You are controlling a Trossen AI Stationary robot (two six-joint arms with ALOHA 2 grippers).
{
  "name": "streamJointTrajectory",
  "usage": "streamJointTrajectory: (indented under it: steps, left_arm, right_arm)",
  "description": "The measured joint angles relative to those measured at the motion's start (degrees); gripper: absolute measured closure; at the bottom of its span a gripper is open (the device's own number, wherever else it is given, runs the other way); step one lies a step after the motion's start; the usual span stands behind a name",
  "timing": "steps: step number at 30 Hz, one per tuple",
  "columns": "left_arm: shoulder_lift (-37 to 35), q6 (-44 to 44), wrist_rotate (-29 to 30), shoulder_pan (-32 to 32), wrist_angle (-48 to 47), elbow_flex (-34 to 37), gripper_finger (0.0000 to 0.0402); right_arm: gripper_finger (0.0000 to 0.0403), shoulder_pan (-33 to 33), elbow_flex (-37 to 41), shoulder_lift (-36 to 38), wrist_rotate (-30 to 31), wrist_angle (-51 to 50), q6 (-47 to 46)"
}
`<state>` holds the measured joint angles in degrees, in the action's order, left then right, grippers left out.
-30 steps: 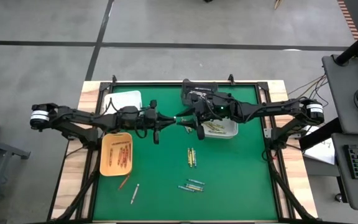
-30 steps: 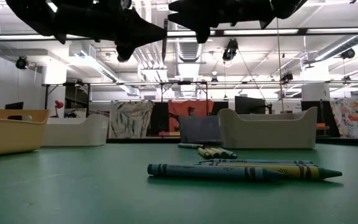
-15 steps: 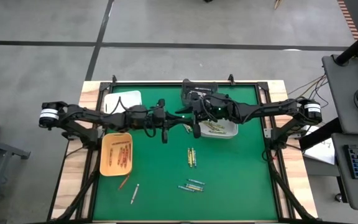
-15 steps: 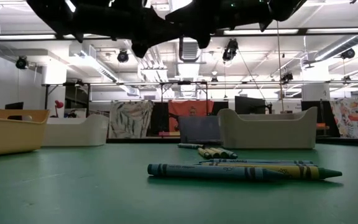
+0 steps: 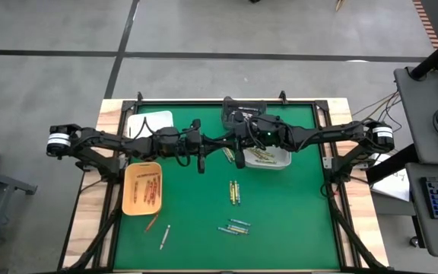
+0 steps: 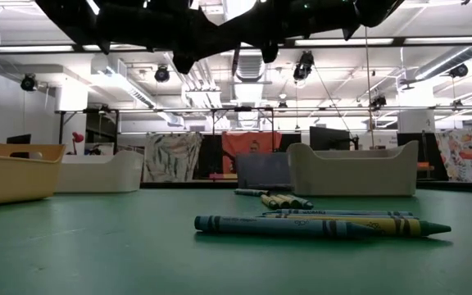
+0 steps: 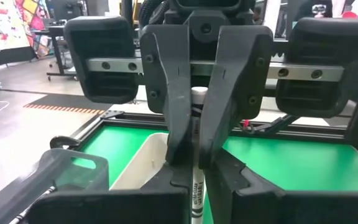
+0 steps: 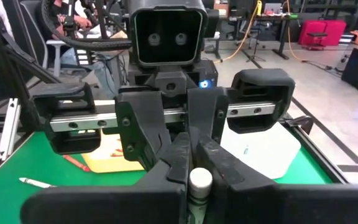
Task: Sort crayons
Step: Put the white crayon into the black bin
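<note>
Two grippers meet nose to nose in the upper middle of the high view, above the green table (image 5: 280, 221): the left gripper (image 5: 214, 144) reaches in from the left of the frame, the right gripper (image 5: 227, 144) from the right. Between them a single white crayon (image 5: 220, 143) is held by both. Below, in the centre, lies a small cluster of yellow-green crayons (image 5: 234, 191), and lower down a group of blue-green crayons (image 5: 235, 227). At lower left lie a red crayon (image 5: 151, 222) and a grey crayon (image 5: 164, 237), apart from each other. The orange tray (image 5: 128, 205) at left holds red crayons; the white bin (image 5: 282, 162) under the right arm holds yellowish ones; an empty-looking white tray (image 5: 150, 120) sits at upper left.

In the low view both arms are dark shapes across the top edge. In the foreground the blue-green crayons (image 6: 301, 225) lie on the table, with the yellow-green crayons (image 6: 281, 199) farther back, near the white bin (image 6: 355, 170). The orange tray (image 6: 15, 172) is at far left.

In the left wrist view the white crayon (image 7: 196, 186) runs from bottom centre up into the right gripper (image 7: 196, 134), whose fingers (image 7: 176, 93) are closed on its far end.

In the right wrist view the crayon's end (image 8: 200, 182) shows at bottom centre, with the right gripper clamped narrowly on it. The red crayon (image 8: 75, 163) and grey crayon (image 8: 36, 183) lie at left.
</note>
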<state>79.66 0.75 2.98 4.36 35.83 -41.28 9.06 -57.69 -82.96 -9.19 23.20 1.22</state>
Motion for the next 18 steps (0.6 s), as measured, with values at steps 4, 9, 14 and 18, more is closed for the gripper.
streamJointTrajectory:
  steps: [4,9,14,18]
  left_arm:
    - [-0.02,0.00,-0.04,-0.01,0.00,0.00,0.0386]
    - [-0.09,-0.19,-0.31,-0.04,-0.34,0.02,0.0370]
    - [-0.50,-2.93,-0.38,0.75,-1.75,0.04,0.0356]
    - [-0.72,-6.71,4.39,2.39,-1.67,-0.10,0.0347]
  right_arm:
    - [0.0391,0.00,0.00,0.00,0.02,-0.10,-0.40]
    - [0.0391,0.02,-0.02,0.00,0.07,-0.16,-0.47]
    - [0.0391,1.03,-0.62,0.00,0.18,-1.01,-0.09]
    - [0.0391,3.35,-2.68,0.00,1.28,-4.50,1.49]
